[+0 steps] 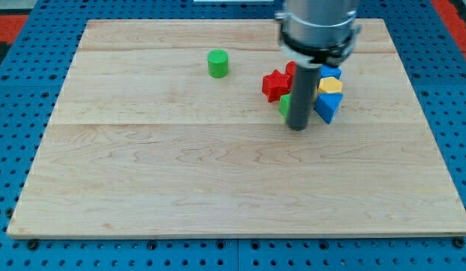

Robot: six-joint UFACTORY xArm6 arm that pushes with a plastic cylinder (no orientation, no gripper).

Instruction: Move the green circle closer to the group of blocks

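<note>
The green circle (217,63) stands alone on the wooden board, toward the view's top, left of centre. The group of blocks lies to its right: a red star-like block (275,85), a green block (284,105) mostly hidden behind the rod, a yellow block (330,85), a blue triangle (327,107) and another blue block (330,72) above the yellow one. My tip (297,128) rests on the board just below the group, beside the hidden green block and well to the right of and below the green circle.
The wooden board (142,188) lies on a blue perforated base (14,113). The arm's grey body (317,26) hangs over the top of the group and hides part of it.
</note>
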